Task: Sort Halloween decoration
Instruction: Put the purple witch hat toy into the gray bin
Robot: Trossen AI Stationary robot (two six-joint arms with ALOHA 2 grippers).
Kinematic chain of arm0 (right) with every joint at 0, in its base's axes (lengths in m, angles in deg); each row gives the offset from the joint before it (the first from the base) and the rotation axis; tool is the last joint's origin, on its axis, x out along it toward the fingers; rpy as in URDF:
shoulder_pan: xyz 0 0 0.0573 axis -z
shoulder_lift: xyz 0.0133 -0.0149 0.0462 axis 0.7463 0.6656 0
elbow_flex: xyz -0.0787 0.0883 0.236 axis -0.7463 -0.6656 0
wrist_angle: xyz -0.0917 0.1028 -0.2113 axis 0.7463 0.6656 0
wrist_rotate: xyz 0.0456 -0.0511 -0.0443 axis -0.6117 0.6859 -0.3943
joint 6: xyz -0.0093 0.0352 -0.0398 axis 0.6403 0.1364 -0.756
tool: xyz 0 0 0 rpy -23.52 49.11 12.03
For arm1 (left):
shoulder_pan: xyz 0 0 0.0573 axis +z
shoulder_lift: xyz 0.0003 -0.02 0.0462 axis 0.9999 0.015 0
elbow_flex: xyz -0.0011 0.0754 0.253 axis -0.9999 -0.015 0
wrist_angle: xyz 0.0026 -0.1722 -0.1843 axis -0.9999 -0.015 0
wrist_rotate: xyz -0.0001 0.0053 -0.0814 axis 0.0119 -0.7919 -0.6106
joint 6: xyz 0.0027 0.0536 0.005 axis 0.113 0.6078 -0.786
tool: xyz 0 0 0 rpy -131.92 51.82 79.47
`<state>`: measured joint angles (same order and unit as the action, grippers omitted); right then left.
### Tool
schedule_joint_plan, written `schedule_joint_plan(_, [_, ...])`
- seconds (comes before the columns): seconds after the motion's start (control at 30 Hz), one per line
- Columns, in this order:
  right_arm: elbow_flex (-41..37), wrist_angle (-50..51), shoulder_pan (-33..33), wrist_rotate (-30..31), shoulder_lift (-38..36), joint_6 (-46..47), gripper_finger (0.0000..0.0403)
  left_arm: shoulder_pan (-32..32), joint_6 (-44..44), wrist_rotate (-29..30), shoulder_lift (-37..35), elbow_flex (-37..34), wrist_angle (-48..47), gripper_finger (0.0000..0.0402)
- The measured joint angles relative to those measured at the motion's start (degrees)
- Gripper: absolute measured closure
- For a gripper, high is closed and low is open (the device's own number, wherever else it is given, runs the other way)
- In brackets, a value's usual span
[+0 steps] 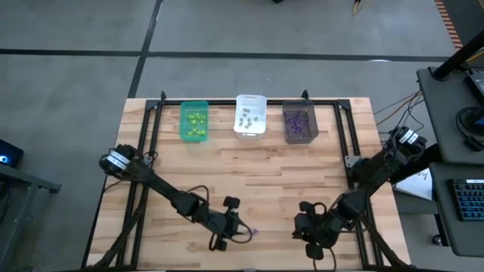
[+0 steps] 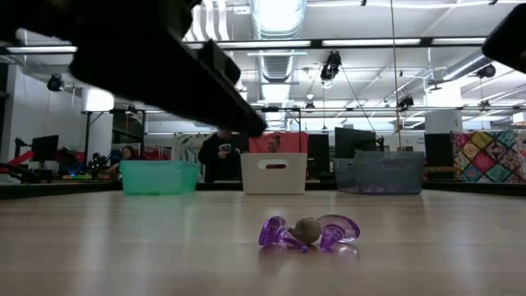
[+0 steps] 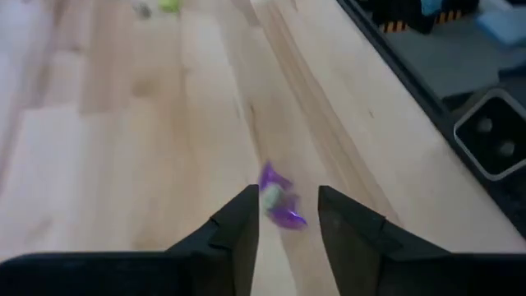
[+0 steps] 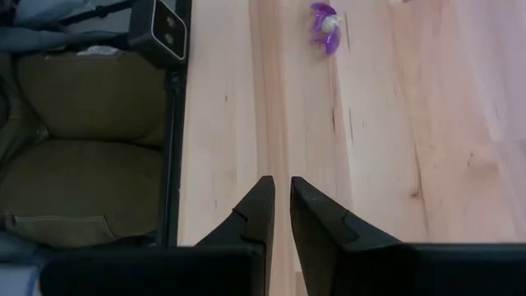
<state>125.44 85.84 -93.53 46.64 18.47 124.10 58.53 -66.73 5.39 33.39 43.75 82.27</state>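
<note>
One purple spiky trinket with a greyish ball in its middle (image 2: 308,232) lies on the wooden table near its near edge, between my two grippers (image 1: 255,231). My left gripper (image 3: 287,193) is open and hovers just left of it; the trinket (image 3: 278,205) shows just beyond the fingertips, apart from them. My right gripper (image 4: 279,179) is shut and empty, to the right of the trinket (image 4: 324,26). At the far edge, yellow-green trinkets lie in the green bin (image 1: 194,121), greyish ones in the white bin (image 1: 250,115), and purple ones in the dark grey bin (image 1: 299,122).
The three bins stand in a row along the table's far edge (image 2: 274,173). Bare wood lies between them and the grippers. A black frame rail (image 4: 173,123) runs along the table's right side. People (image 2: 218,152) stand in the room behind the bins.
</note>
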Motion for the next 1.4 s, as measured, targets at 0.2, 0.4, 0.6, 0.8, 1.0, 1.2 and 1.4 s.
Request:
schedule_joint_plan(0.2, [0.0,-0.3,-2.2,4.5,0.0,0.6,0.0369,-0.8,-2.6,0.0,4.9,0.2,3.9,0.0264])
schedule_joint_plan(0.4, [0.0,-0.5,-2.9,6.3,0.0,0.5,0.0369,-0.8,-3.5,0.0,9.3,0.2,9.5,0.0235])
schedule_joint_plan(0.6, [0.0,-1.2,-2.9,6.3,0.0,0.5,0.0369,-0.9,-4.6,0.0,11.3,0.2,11.1,0.0221])
schedule_joint_plan(0.8, [0.0,-1.2,-2.9,6.3,0.0,0.4,0.0369,-0.9,-6.7,2.0,12.6,0.2,12.9,0.0221])
schedule_joint_plan(1.0, [0.0,-1.2,-2.9,6.7,0.0,0.4,0.0369,-0.9,-7.9,5.4,12.6,0.2,11.9,0.023])
schedule_joint_plan(1.2, [0.0,-1.2,-2.9,7.6,0.0,0.4,0.0369,-0.9,-8.1,5.9,12.6,0.2,11.7,0.026])
schedule_joint_plan(1.4, [0.0,-1.2,-2.9,7.6,0.0,0.4,0.0369,-0.9,-9.5,7.6,12.6,0.1,11.6,0.0301])
